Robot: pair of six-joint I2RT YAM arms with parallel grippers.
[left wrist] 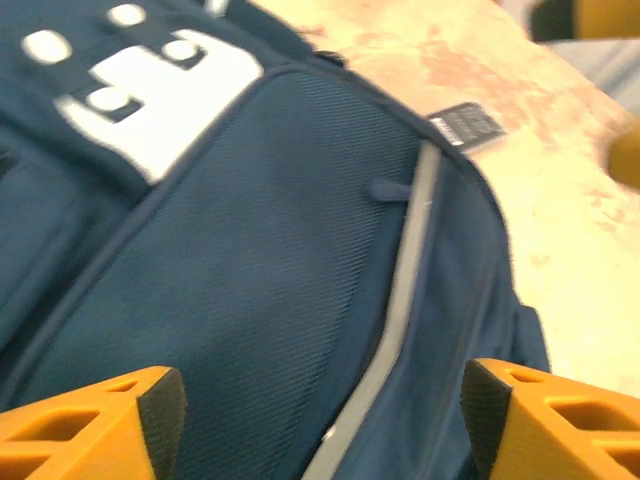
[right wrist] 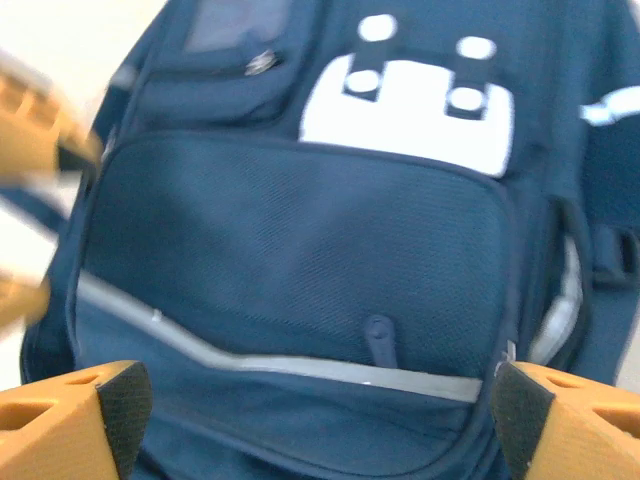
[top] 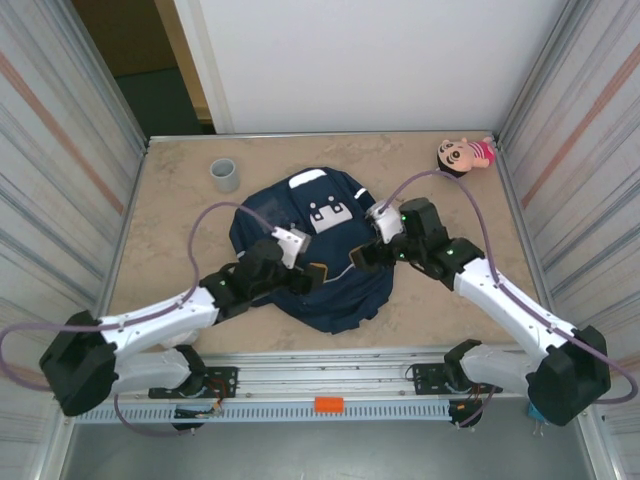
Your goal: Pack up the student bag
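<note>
Navy student bag (left wrist: 250,260) below left hand (left wrist: 325,405)

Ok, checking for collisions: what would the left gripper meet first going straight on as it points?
Probably the student bag: the left gripper, jaws open, points at its mesh front pocket by the pale stripe; depth unclear.

From here I see the student bag (top: 320,250) taking up the middle of the table (top: 170,290). Both arms crowd its near half. The left gripper (top: 305,275) and the right gripper (top: 365,255) hang near each other, jaws spread wide over the fabric, with little room between them. Open tabletop runs along the bag's left and right flanks. A grey cup (top: 225,175) stands just beyond its far left edge, and a doll (top: 463,155) lies in the far right corner. Side walls (top: 60,150) hem in both edges.
</note>
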